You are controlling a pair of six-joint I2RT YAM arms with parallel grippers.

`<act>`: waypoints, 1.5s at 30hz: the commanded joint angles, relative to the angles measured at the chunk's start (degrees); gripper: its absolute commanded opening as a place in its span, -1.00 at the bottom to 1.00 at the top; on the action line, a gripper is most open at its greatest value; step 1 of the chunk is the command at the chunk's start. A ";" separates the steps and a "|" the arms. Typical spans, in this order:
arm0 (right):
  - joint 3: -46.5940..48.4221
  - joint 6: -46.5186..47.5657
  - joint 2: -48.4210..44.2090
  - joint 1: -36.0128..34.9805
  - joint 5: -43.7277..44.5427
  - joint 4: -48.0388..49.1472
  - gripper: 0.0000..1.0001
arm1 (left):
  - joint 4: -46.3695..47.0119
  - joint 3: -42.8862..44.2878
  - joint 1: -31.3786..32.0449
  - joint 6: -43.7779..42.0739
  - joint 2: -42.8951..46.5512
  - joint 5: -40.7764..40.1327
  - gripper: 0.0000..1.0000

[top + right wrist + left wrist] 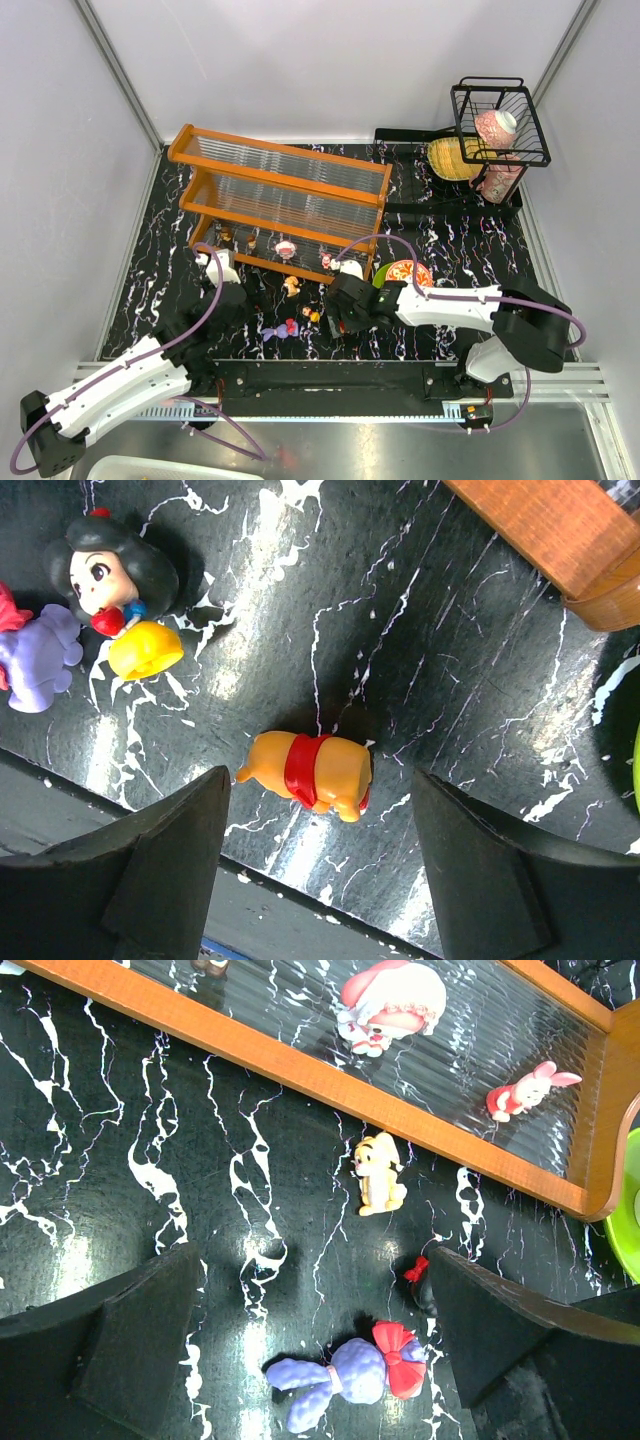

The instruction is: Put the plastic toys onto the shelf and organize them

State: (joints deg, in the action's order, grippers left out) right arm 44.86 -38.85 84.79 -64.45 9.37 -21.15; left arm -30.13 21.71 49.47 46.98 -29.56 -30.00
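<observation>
My right gripper [320, 780] stands released. The orange bear figurine [308, 773] lies on its side between the fingertips, touching neither. My left gripper [312, 1260] is spread wide, and the purple figurine [340, 1380] lies below its fingers, on the black marbled table [120, 1140].

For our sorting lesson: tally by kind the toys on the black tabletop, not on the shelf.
Purple figure with red bow: 1
Yellow figure: 1
Orange bear in red: 1
Black-haired doll: 1
Total: 4
</observation>
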 commanded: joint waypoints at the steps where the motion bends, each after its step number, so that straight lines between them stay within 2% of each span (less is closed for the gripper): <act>1: 2.51 0.09 0.81 0.28 -1.01 -0.12 0.59 | 1.13 -0.36 0.27 0.48 0.91 -0.85 0.98; 12: 3.48 0.44 2.04 0.20 -1.72 -0.21 0.62 | 1.13 -0.36 0.27 0.48 1.17 -0.94 0.98; 18: 3.57 0.71 2.66 0.29 -2.33 -0.12 0.55 | 1.13 -0.45 0.27 0.48 1.17 -1.03 0.98; 35: 3.39 1.67 3.54 0.28 -2.60 -0.39 0.23 | 1.13 -0.71 0.27 0.83 1.26 -1.03 0.98; 40: 3.30 1.76 3.54 0.29 -3.04 -0.12 0.03 | 1.13 -0.45 0.27 0.57 1.17 -1.03 0.98; 45: 3.04 1.76 2.57 0.28 -3.39 0.49 -0.08 | 1.21 -0.01 0.27 -0.48 2.05 -0.85 0.98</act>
State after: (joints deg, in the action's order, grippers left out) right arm 46.39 -37.54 88.05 -64.42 6.59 -21.43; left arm -30.30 21.10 49.47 47.22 -28.86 -30.00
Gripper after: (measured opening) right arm 0.589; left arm 0.987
